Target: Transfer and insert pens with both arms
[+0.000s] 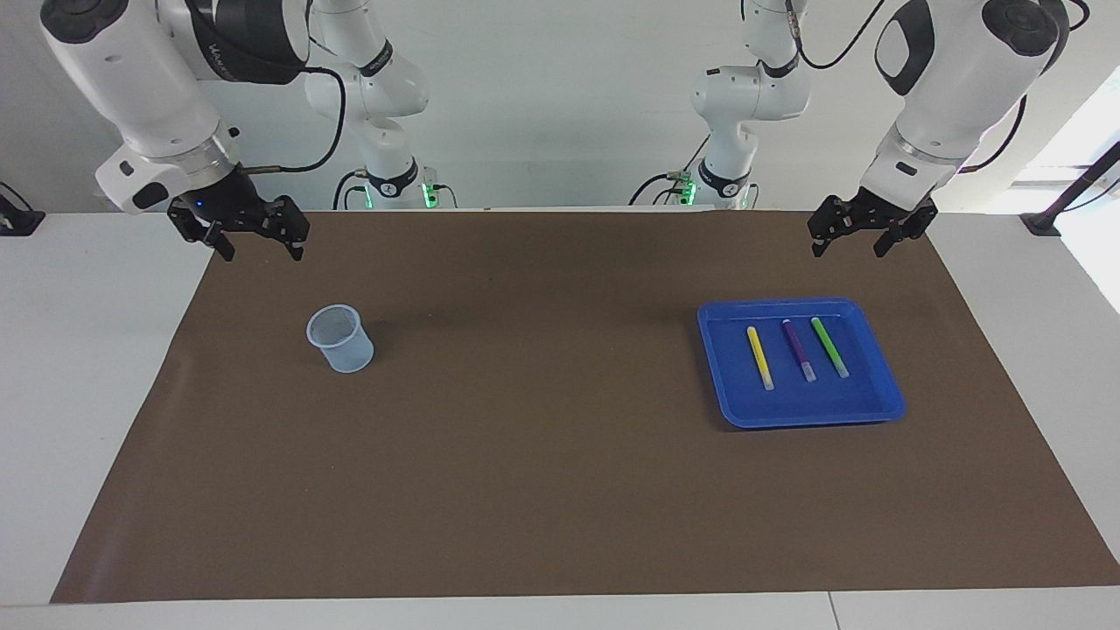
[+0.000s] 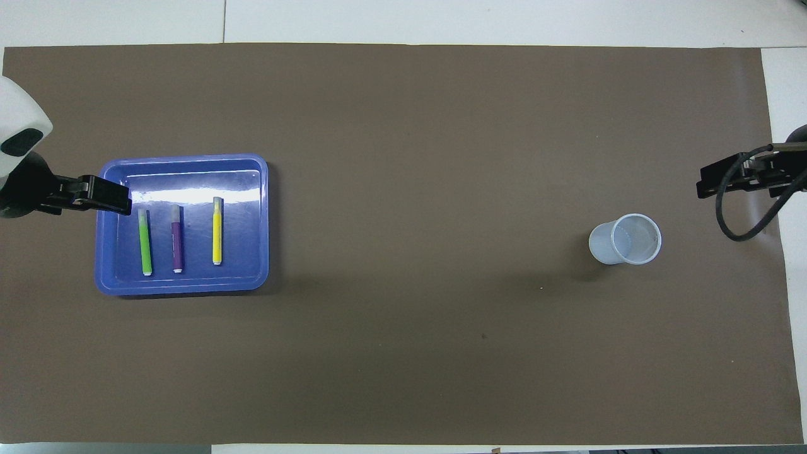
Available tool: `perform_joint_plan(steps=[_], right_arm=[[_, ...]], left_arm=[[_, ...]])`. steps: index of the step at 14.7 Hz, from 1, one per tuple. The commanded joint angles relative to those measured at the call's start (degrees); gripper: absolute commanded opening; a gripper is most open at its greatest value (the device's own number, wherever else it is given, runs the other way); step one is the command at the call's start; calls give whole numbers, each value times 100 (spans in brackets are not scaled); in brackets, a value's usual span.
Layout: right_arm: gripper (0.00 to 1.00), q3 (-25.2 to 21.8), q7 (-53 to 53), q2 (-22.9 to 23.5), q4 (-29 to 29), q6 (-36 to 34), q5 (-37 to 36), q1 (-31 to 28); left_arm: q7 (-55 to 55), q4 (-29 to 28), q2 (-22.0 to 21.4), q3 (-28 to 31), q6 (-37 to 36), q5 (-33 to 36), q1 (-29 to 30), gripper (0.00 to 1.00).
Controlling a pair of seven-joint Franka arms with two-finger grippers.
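Observation:
Three pens lie side by side in a blue tray (image 1: 805, 418) (image 2: 183, 287) toward the left arm's end: yellow (image 1: 759, 357) (image 2: 217, 233), purple (image 1: 798, 349) (image 2: 177, 243), green (image 1: 829, 346) (image 2: 145, 243). My left gripper (image 1: 850, 251) (image 2: 123, 200) hangs open and empty over the mat's edge close to the tray, touching nothing. My right gripper (image 1: 262, 254) (image 2: 706, 186) is also open and empty, raised over the mat's edge near a translucent cup (image 1: 339, 339) (image 2: 624, 239).
A brown mat (image 1: 542, 455) (image 2: 429, 353) covers most of the white table. Two smaller white arms with green lights (image 1: 394, 175) stand at the robots' edge of the table. A black cable (image 2: 734, 214) loops by the right gripper.

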Motion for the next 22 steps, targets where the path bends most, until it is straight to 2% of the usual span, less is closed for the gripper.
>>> perform_joint_plan(steps=[1,6,10,13,15,22], right_arm=[[100,42,50,-88,-101,4,81,-63],[100,42,50,-88,-101,4,81,-63],[100,42,50,-88,-101,4,81,-63],[100,42,50,-88,-101,4,81,-63],[100,42,50,-88,-101,4,81,-63],[100,42,50,-88,-101,4,81,-63]], left_arm=[[-35,-336,-244,24,-14,-14,-29,100],[-26,-766,-428,24,222,-14,68,100],[-35,-1714,-867,42,845,-14,208,100],[105,-2216,-877,42,1469,-14,567,100],[368,-2471,-781,51,1899,-14,701,100],[580,-2578,580,42,3376,-14,1070,95]])
